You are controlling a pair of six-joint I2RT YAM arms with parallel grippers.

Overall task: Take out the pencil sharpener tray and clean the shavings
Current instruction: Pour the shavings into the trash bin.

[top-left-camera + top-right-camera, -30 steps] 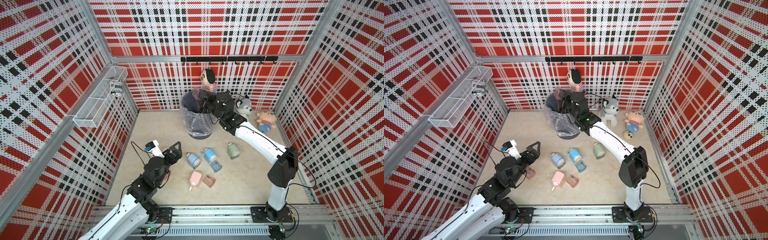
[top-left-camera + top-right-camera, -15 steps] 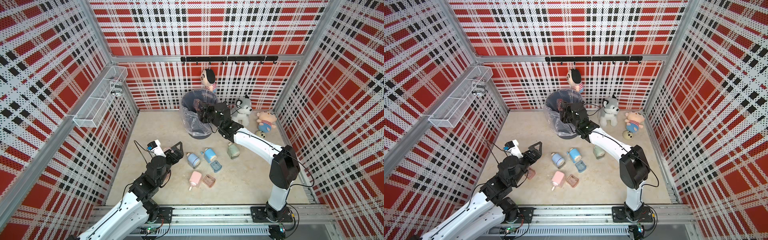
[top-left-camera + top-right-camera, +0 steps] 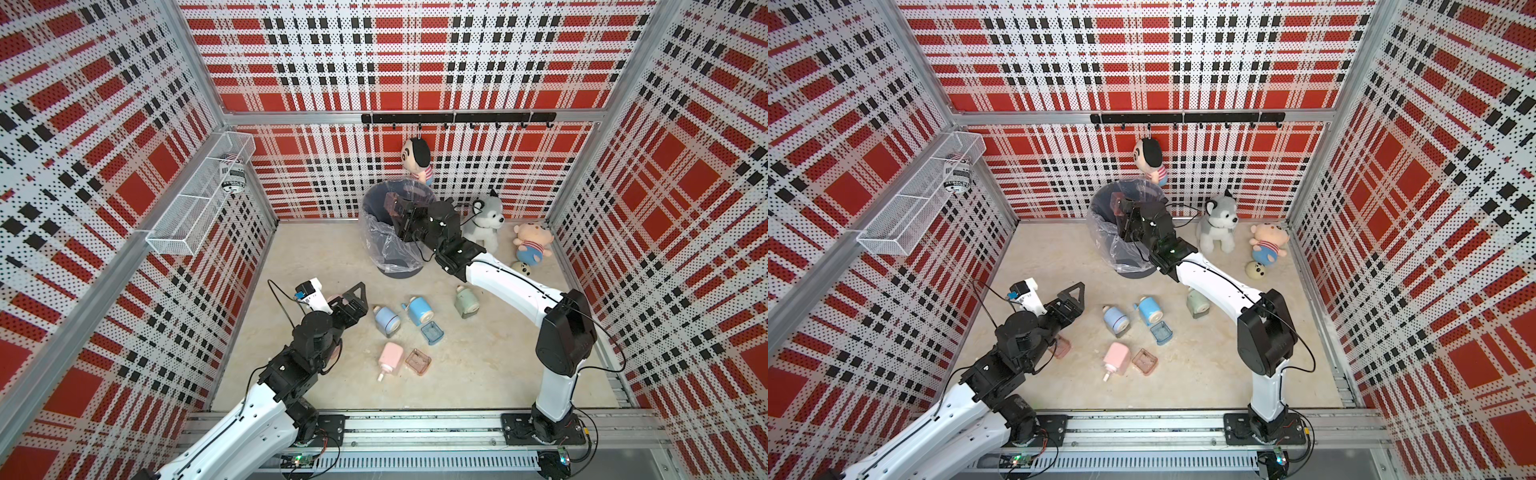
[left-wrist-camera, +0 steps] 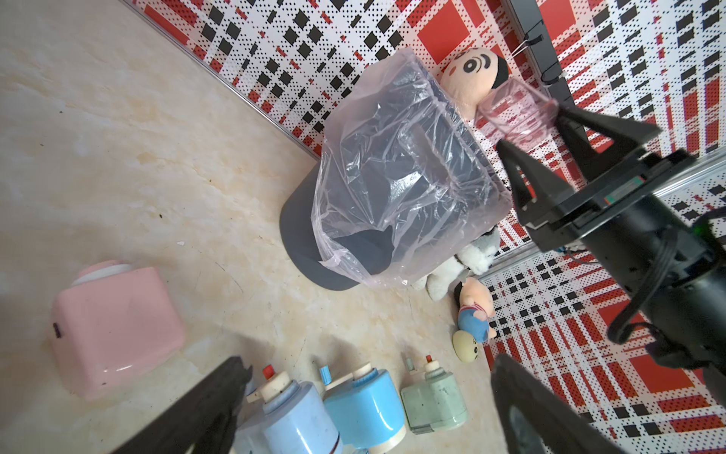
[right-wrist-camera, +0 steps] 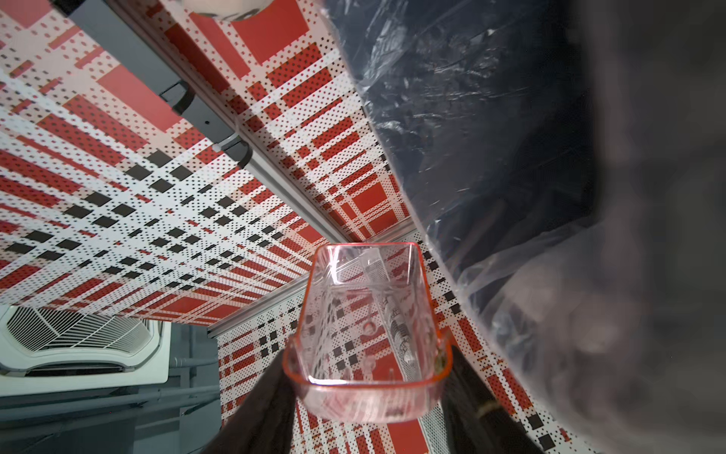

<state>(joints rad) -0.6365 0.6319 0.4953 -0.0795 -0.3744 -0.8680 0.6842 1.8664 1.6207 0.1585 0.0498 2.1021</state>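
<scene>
Tray (image 5: 365, 338) of clear, rose-tinted hard plastic, a narrow trough with rounded corners and a thicker flanged lip at one end, is gripped by that lip end between the two matte black fingers (image 5: 271, 401) of the right pincer (image 5: 367, 393), which is clenched on it. The rest of the trough juts out past the fingertips, its hollow side turned toward the wrist camera. Just below the pincer and its load stands a round, dark grey bin (image 3: 395, 272) lined with a thin, crinkled, glossy see-through bag (image 4: 393, 165). In both top views the tray hangs over the bin's open mouth, above the rim. Beside the pincer's wrist sits a fluffy grey-and-white husky plush (image 3: 484, 222). Beyond the bin a soft doll (image 3: 417, 160) with black hair dangles from a black hook rail (image 3: 457, 117). Well apart from all this, the left pincer (image 4: 369, 363) hovers high over the mottled beige floor (image 4: 137, 137), released, its jaws spread wide. Close ahead of it lie smooth, glossy, boxy bodies with round caps: a pink sharpener (image 4: 114, 326) off to one side, two blue sharpeners (image 4: 298, 420) and a pale green sharpener (image 4: 432, 397) in a row. Farther out from that pincer rest a small blue tray (image 3: 431, 332) and a pink tray (image 3: 417, 361), both shallow, rectangular and translucent.
</scene>
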